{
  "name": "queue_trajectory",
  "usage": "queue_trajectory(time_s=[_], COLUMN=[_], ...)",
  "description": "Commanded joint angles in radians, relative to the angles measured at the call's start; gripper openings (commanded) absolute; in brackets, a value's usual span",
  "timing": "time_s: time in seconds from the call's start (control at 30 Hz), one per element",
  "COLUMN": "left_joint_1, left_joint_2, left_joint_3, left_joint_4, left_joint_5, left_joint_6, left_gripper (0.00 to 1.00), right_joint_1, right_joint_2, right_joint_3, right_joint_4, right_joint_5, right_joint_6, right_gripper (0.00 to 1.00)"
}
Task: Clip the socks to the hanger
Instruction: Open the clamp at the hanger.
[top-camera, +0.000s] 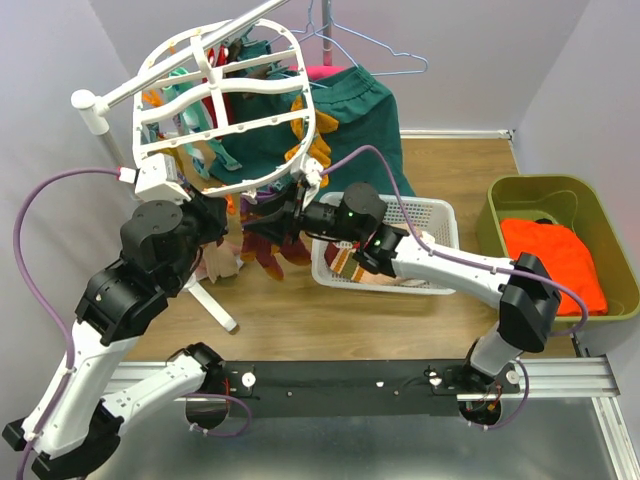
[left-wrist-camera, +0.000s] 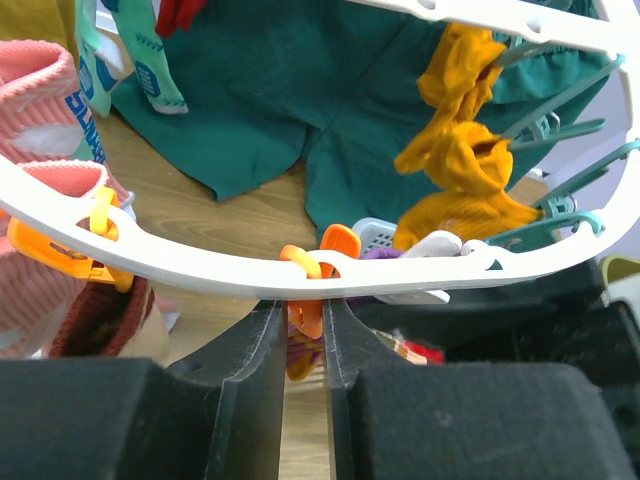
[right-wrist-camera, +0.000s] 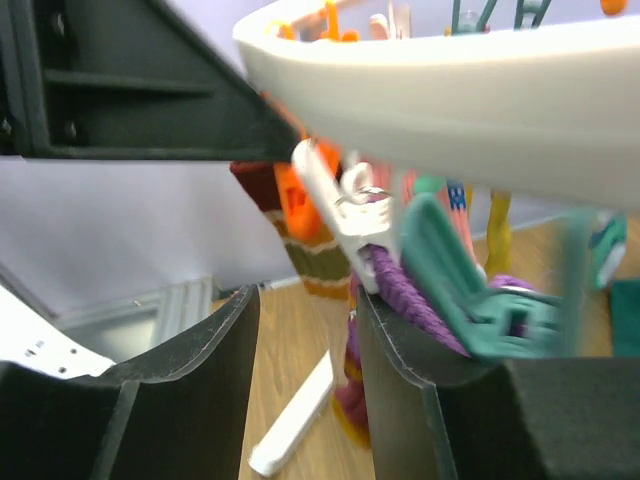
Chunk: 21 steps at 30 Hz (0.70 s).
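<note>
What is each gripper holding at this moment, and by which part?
The left fingers pinch an orange clip by its end hanging under the hanger rim. The right fingers stand apart, holding nothing; a purple sock hangs in a white clip beside them.

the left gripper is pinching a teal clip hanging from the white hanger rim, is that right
Not quite. The clip between the left gripper's fingers is orange, not teal. The left wrist view shows this orange clip hanging from the white hanger rim, with the fingers closed in on either side of it.
</note>
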Motion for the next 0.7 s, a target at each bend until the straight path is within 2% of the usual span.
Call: queue_trajectory(time_s=[0.0, 0.33, 0.67], left_joint_1=[0.004, 0.004, 0.004], left_joint_2=[-0.026, -0.049, -0.072], left_joint_3=[-0.028, -0.06, -0.083], left_joint_4=[0.053, 0.111, 0.165], left_joint_5=[0.01, 0.04, 0.079], left_joint_6=[0.004, -0.005, -0.002], left_gripper=[0.14, 0.14, 0.14], right_joint_1=[-0.051, -0.077, -0.099], right_joint_2=[0.027, 0.125, 0.159], right_joint_3=[0.012, 0.095, 0.116], right_joint_4=[0.155, 0.26, 0.307], right_joint_5=[-0.171, -0.303, -0.299], right_joint_6=[0.161, 0.286, 0.356], right_gripper=[0.52, 0.52, 0.51])
